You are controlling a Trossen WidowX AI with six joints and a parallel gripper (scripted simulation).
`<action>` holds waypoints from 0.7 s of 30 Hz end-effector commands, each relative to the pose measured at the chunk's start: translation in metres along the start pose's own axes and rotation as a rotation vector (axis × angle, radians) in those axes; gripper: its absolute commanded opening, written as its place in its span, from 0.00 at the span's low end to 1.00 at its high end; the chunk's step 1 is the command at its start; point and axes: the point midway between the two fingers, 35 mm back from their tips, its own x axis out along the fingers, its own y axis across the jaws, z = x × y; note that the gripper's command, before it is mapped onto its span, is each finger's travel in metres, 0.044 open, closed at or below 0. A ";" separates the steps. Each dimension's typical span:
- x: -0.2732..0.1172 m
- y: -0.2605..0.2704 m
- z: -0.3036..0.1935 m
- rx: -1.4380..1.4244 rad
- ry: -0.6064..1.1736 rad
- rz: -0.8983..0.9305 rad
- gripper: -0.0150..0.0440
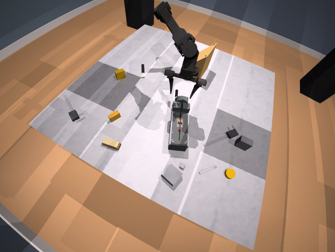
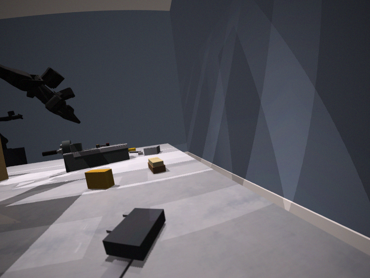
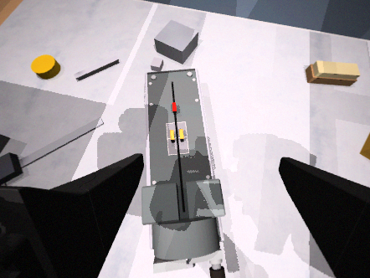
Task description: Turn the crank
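The machine point(image 1: 175, 136) point(image 2: 98, 158) point(image 3: 161, 167) is a long dark box with a slotted top. Its red pointer point(image 1: 180, 128) point(image 3: 174, 107) stands off the two brass zero marks, toward the end away from the crank. One brass mark point(image 3: 172, 135) lies left of the slot, the other mark point(image 3: 182, 134) right of it. The black crank handle point(image 1: 176, 93) point(image 2: 49, 153) point(image 3: 217, 272) sticks out at the near end, cut off by the wrist view's lower edge. My gripper point(image 1: 180, 95) point(image 2: 79, 122) point(image 3: 209, 162) is open and empty, above the machine's crank end, not touching the handle.
A tan panel point(image 1: 207, 58) stands by the arm. A grey block point(image 1: 171, 175) point(image 3: 177, 38) and small cube point(image 1: 182, 165) point(image 3: 156, 64) lie beyond the machine's far end. Yellow blocks point(image 1: 119, 74) point(image 1: 114, 115) and a tan-brown block point(image 1: 111, 143) point(image 2: 156, 164) point(image 3: 335, 73) lie to one side.
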 end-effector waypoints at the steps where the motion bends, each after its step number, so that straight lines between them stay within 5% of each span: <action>1: -0.015 -0.006 -0.011 -0.018 -0.011 0.029 1.00; 21: -0.062 -0.025 -0.077 -0.077 -0.044 0.129 1.00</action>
